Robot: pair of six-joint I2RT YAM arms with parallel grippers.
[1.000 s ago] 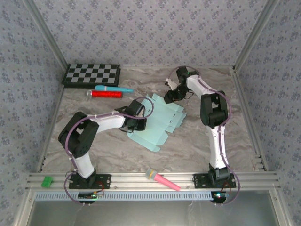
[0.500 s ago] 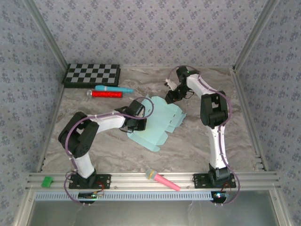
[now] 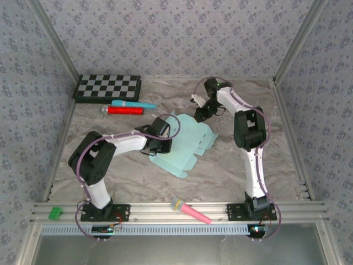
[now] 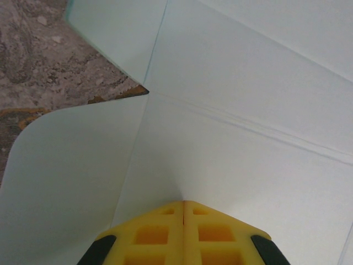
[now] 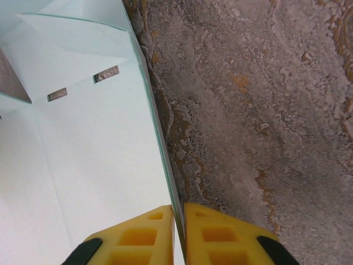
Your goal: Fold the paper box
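Right claw pinches paper box edge, 1 o'clock; left claw, closed, pins 9 o'clock side; fold slowly.

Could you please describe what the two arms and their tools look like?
Both arms, the left arm and the right arm, have white links and bulky black joint housings, with a thin purple cable looping along each. The left tool and right tool end in bright yellow fingers with square recesses moulded in, on black mounts.
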